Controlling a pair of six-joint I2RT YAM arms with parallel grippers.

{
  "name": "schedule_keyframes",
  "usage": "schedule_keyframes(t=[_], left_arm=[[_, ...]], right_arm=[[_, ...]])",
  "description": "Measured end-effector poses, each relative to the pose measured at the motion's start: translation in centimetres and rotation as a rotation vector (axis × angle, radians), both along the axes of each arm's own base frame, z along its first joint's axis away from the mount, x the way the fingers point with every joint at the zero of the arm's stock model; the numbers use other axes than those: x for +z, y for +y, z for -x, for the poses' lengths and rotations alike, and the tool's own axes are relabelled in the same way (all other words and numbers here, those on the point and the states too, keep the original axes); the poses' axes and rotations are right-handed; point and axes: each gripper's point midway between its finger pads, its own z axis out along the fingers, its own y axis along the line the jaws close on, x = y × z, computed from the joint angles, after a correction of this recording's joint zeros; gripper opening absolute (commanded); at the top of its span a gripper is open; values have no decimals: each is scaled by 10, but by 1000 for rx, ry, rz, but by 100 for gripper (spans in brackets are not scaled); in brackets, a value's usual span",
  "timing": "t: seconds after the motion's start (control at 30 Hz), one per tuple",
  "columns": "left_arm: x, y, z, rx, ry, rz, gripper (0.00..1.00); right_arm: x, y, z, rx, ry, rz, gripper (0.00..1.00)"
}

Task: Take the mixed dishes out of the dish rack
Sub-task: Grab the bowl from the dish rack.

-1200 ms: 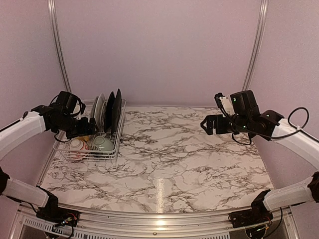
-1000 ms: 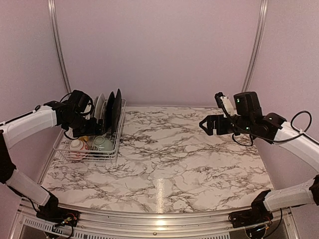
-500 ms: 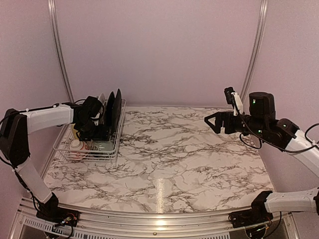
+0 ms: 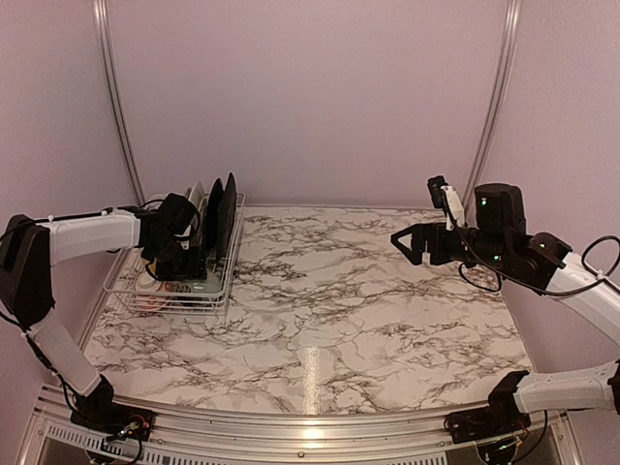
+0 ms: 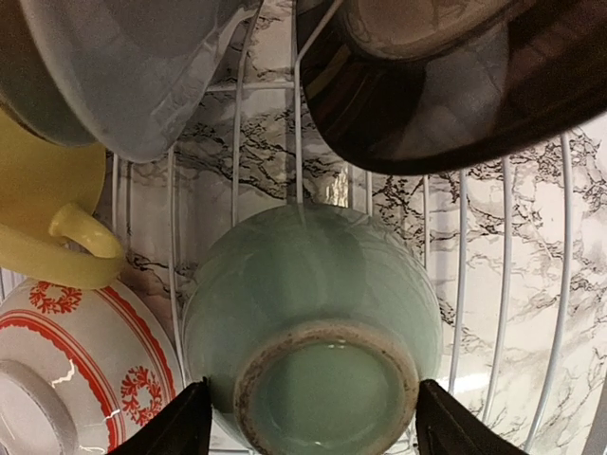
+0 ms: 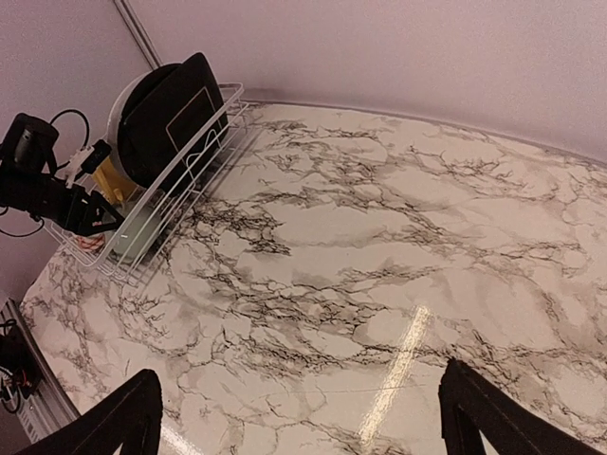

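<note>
The dish rack (image 4: 124, 294) stands at the table's far left. In the left wrist view the pale green bowl (image 5: 313, 303) lies upside down in it. My left gripper (image 5: 313, 431) reaches down over this bowl, and its fingertips (image 5: 175, 427) are closing in on both sides near the foot ring. The bowl rests on the wires. Beside it are a red-and-white patterned bowl (image 5: 85, 370) and a yellow mug (image 5: 43, 218). Black plates (image 4: 225, 208) stand upright in the slots. My right gripper (image 4: 412, 242) hovers open above the table's right side, holding nothing.
A pale plate (image 5: 123, 66) and a black plate (image 5: 446, 85) hang close above the green bowl. Rack wires (image 5: 299, 142) run between the dishes. The marble tabletop (image 6: 379, 237) spreads between the rack and my right arm. Walls close in behind.
My left gripper has dropped into the rack onto the green bowl, and its jaws are narrowing around it. The right arm has shifted slightly and stays open.
</note>
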Motion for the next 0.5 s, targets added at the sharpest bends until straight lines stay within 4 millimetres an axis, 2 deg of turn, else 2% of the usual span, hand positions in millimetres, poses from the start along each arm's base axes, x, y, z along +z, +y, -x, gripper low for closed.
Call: schedule_keyframes(t=[0.13, 0.23, 0.3, 0.4, 0.5], left_arm=[[3, 2, 1, 7, -12, -4, 68], [3, 3, 1, 10, -15, -6, 73], [3, 3, 1, 9, -17, -9, 73], [3, 3, 2, 10, -17, -12, 70], [3, 2, 1, 10, -21, -11, 61]], right_arm=[[-4, 5, -4, 5, 15, -8, 99], [-7, 7, -5, 9, 29, -13, 99], [-8, 9, -5, 12, 31, -19, 99], [-10, 10, -5, 14, 34, -25, 99], [-13, 10, -5, 13, 41, -27, 99]])
